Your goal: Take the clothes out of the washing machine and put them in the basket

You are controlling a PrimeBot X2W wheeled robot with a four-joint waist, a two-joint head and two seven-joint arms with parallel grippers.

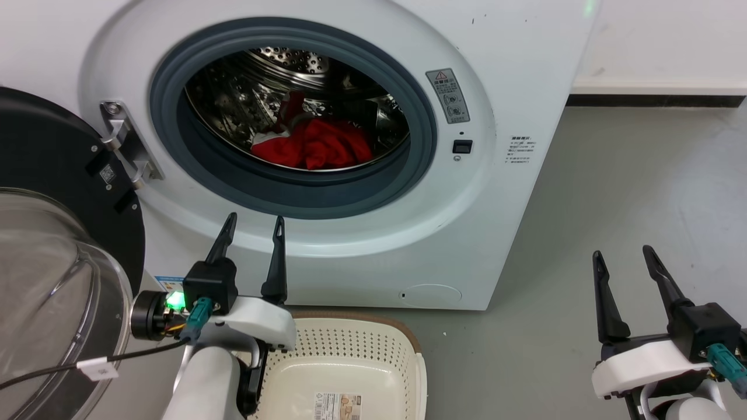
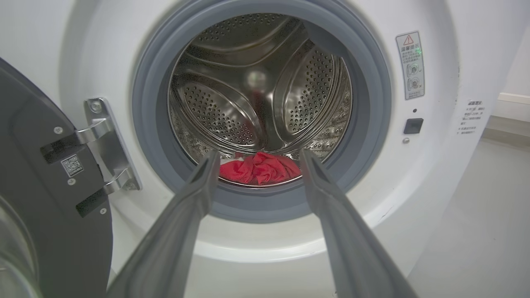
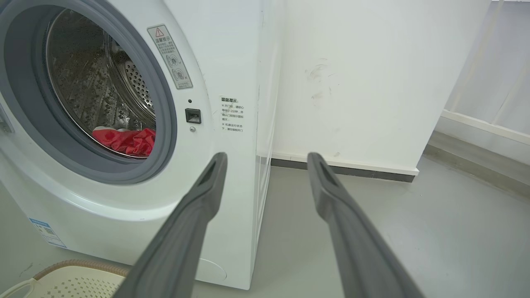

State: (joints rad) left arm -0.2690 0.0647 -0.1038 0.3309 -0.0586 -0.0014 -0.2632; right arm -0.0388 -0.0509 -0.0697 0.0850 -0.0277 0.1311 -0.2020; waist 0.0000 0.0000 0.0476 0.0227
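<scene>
Stickers on the washing machine (image 1: pixel 525 52), including a red-triangle warning label (image 1: pixel 447 95) right of its opening, carry print too small for me to read. The clothes (image 1: pixel 318 146) lie in its drum. The basket (image 1: pixel 350 344) at its foot shows a paper label (image 1: pixel 338 405) on its base. My left gripper (image 1: pixel 255 219) and right gripper (image 1: pixel 621 251) hang before it, fingers spread, holding nothing.

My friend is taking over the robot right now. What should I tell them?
Left gripper: open, empty, in front of the washing machine, below its opening.
Right gripper: open, empty, off to the side above the floor.
Clothes: red pile in the drum. Basket: on the floor by the machine, no clothes seen in it.
Done: door open. Left: move all clothes to the basket.
</scene>
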